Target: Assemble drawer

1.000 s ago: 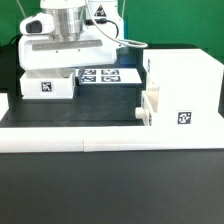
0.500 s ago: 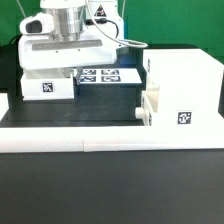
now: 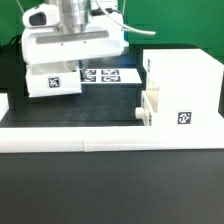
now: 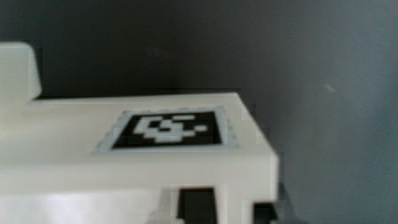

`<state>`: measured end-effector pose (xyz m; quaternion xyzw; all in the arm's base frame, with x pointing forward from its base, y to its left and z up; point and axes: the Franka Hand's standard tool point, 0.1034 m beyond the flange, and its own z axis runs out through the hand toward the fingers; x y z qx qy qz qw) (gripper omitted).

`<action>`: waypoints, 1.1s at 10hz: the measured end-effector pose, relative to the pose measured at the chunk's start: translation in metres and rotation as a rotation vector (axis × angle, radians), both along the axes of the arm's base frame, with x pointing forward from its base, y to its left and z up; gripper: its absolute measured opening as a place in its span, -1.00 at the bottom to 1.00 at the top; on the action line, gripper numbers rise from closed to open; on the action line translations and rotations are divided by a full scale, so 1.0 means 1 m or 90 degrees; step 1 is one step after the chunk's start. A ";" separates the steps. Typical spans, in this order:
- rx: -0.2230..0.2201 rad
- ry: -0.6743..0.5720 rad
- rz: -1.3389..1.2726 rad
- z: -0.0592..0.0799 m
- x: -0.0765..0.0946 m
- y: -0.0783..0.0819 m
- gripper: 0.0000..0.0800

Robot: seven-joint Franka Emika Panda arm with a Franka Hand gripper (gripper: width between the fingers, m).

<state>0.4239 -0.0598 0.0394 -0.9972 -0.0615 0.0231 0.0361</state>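
Seen from the exterior view: tool closed tight on a small white tray, gripping it from above, fingers showing below the arm's white housing. Tray tilted slightly and apparently lifted just off the black bench, though contact with the surface cannot be settled from this angle. Black-and-white square tag on the tray's near face.

Just beside the tray, toward the exterior view's right and a little behind: the marker board, flat on the bench, several tags showing.

Further to the exterior view's right: tall white hollow shell, upright, a tag on its front face low down. Second small tray seated in the shell's side opening, partly sticking out toward the middle of the bench, small knob on its outer end. Well apart from the gripped tray.

Along the near edge of the bench: long low white border rail, running across the whole width.

Wrist view, blurred: white tray top with a square tag, dark bench beyond; dark tool fingers at the tray's edge.
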 end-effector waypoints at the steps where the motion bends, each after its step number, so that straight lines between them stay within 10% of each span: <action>1: 0.005 0.007 0.011 0.008 0.008 0.007 -0.89; 7: 0.016 -0.020 0.074 0.039 0.084 0.034 -0.89; 11: 0.019 -0.026 0.156 0.037 0.084 0.033 -0.89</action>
